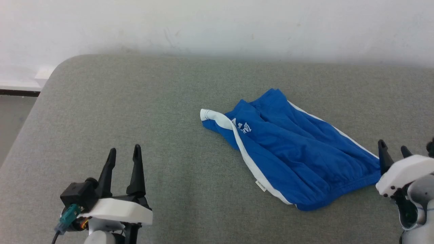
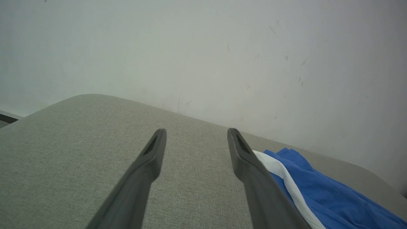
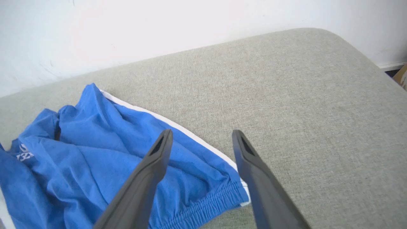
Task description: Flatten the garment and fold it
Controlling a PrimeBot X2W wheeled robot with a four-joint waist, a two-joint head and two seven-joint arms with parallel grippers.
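Item, far left: a dark baseboard strip (image 1: 18, 92) at the foot of a pale, scuffed wall (image 1: 217, 23), beside the rounded corner of a grey woven padded surface (image 1: 135, 101). Item, lower left: left gripper (image 1: 124, 148), white housing with a black block and a teal plug at its side, two dark fingers spread apart with nothing between them; it stands above bare grey cloth, well apart from the clothing. In the left wrist view the same left gripper (image 2: 197, 130) shows its fingers wide, with the grey surface (image 2: 79, 152) beneath and between them. Item, centre to right: shorts (image 1: 291, 149), bright blue, lying rumpled and creased on the padded surface, long axis running from upper left to lower right. White hem trim (image 1: 210, 115) at the left end; small white logo (image 1: 242, 127) just beside it; white side stripe (image 1: 247, 156) along the near edge; small white label (image 1: 260, 185) at that stripe's lower part; gathered waistband (image 1: 339, 193) at the lower right. The shorts (image 2: 318, 184) also show at the right of the left wrist view. Item, far right: right gripper (image 1: 393, 145), fingers parted and holding nothing, just beside the waistband end. In the right wrist view the right gripper (image 3: 203, 131) is above the waistband corner of the shorts (image 3: 95, 152).
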